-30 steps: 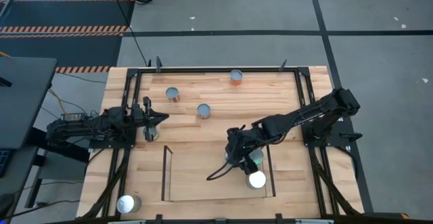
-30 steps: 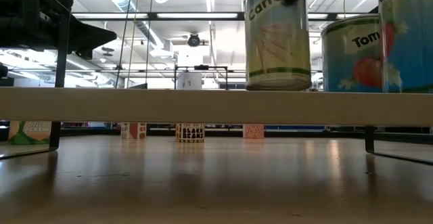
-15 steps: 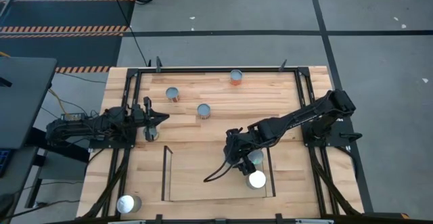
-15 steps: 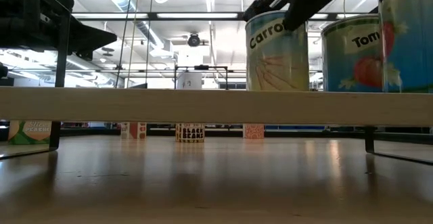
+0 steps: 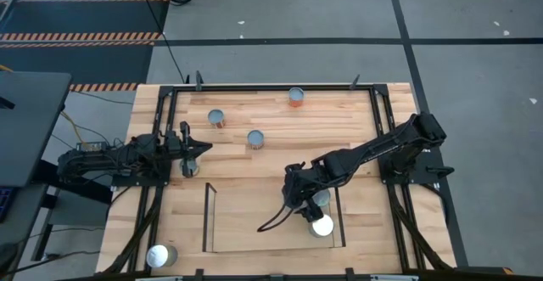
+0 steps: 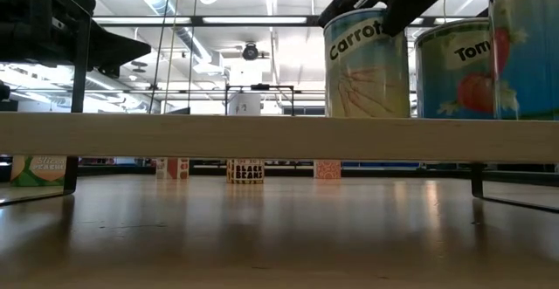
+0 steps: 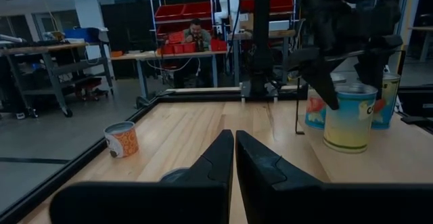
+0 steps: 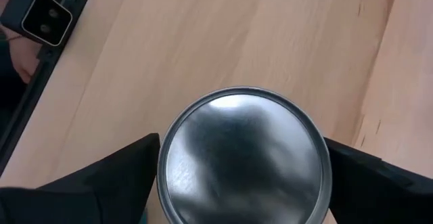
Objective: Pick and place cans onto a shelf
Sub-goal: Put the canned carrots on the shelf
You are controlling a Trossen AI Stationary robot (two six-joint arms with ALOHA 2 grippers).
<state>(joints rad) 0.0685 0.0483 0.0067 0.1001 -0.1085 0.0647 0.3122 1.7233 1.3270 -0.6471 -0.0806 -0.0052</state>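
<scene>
The surface (image 5: 271,120) carries the shelf (image 5: 209,221) at its near edge, and every position below is given relative to that shelf. The shelf stands where both arms can reach it, and its right end already holds two cans (image 5: 321,225), packed close together, seemingly to leave the rest of the base free for more. The right end effector (image 5: 299,203) sits over the shelf just left of those two, its fingers closed on either side of the carrot can (image 6: 367,62), which stands upright with its foot at the level of the shelf base; the grip from above looks chosen to set the can down beside its neighbours without knocking them. The left end effector (image 7: 234,158) waits well left of the shelf, beyond its far left corner, fingers closed together and empty. Three loose cans lie on the surface beyond the shelf's far side, with another near the left end effector, and one more stands outside the shelf's near left corner. Whether the carrot can rests fully on the base cannot be told, since the shelf's front board hides its foot. The right arm covers that can from above, but eight cans can be counted.
</scene>
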